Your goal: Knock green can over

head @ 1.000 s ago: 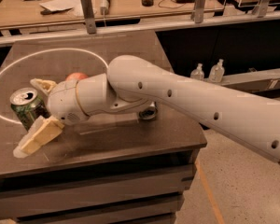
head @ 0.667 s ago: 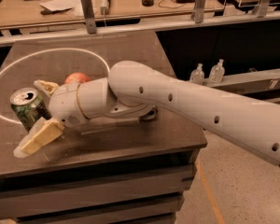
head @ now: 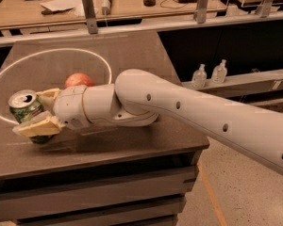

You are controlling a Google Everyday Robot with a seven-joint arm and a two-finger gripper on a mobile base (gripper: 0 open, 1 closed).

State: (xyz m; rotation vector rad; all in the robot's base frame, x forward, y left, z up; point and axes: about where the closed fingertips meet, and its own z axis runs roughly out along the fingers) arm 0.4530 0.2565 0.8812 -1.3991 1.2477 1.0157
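The can (head: 24,106) sits at the left of the frame, on the table (head: 132,46) and just outside the front edge of the white ring (head: 61,51) painted on it. Its silver top faces up and toward the camera. The body appears to lean, with the top further left than the base, which peeks out lower down and to the right. That lean is only the camera's perspective: for a can to go over, its top has to be carried past its base, and this one still stands upright.

The arm (head: 188,112) comes in low from the right edge and runs across the middle of the frame, nearly level with the tabletop. This puts the gripper (head: 30,112) at the can's side rather than above it, a sensible approach for tipping rather than lifting.

The jaws are spread wider than the can, which sits between them. The near finger (head: 37,126) lies across the front of the lower body, and the other reaches round behind it at the upper right. It looks like a clamp on the can, though the jaws are still wider than it, so this is no more than a loose bracket.

An orange-red fruit (head: 79,80) lies just behind the wrist, inside the ring and apart from the can. It is on the far side, so a fall to the left should miss it.
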